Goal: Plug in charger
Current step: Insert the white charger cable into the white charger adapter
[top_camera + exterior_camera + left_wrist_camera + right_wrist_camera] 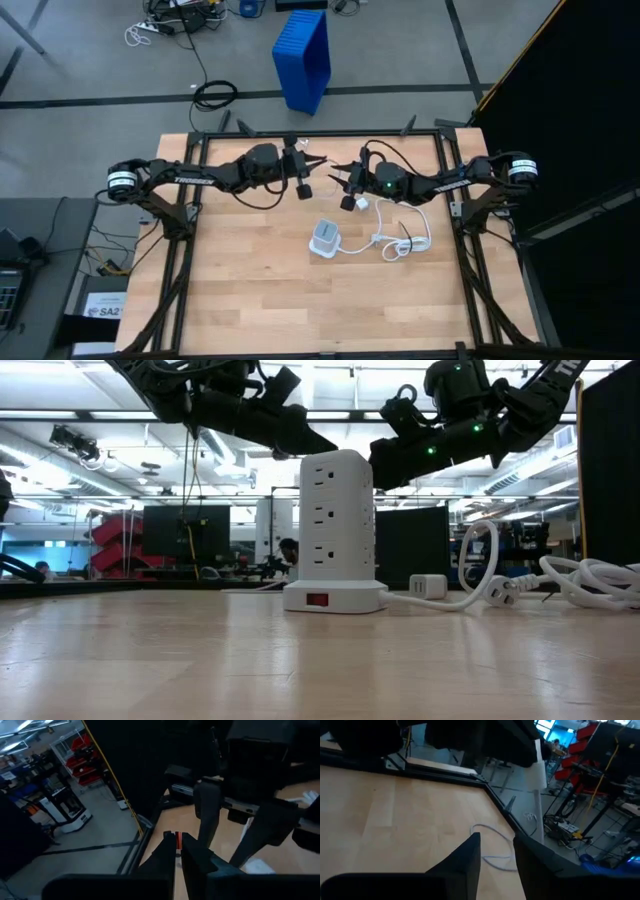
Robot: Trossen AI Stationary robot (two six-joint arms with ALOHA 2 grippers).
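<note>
Black fingers of the right gripper (496, 839) stand a narrow gap apart with nothing between them. Its own wrist view makes this plain, while in the high view the gripper (338, 170) is too small to judge. It hangs in the air above the far middle of the wooden table (240, 300), touching nothing.

Facing it tip to tip, the left gripper (177, 835) is pressed closed on a thin white cable.

Only the low view shows the white socket tower (338, 525) for what it is: upright, its outlets stacked, with a red switch on its base. From above it reads as a pale rounded block (325, 238).

The charger (428, 586) is a small white cube lying on the table, just beside the tower's base on the right arm's side and a little farther back, under the right gripper in the high view (362, 204). It is squat, with no clear long axis, and I cannot tell which way its prongs point.

The tower's thick white cord (405, 238) loops on the table nearby.
</note>
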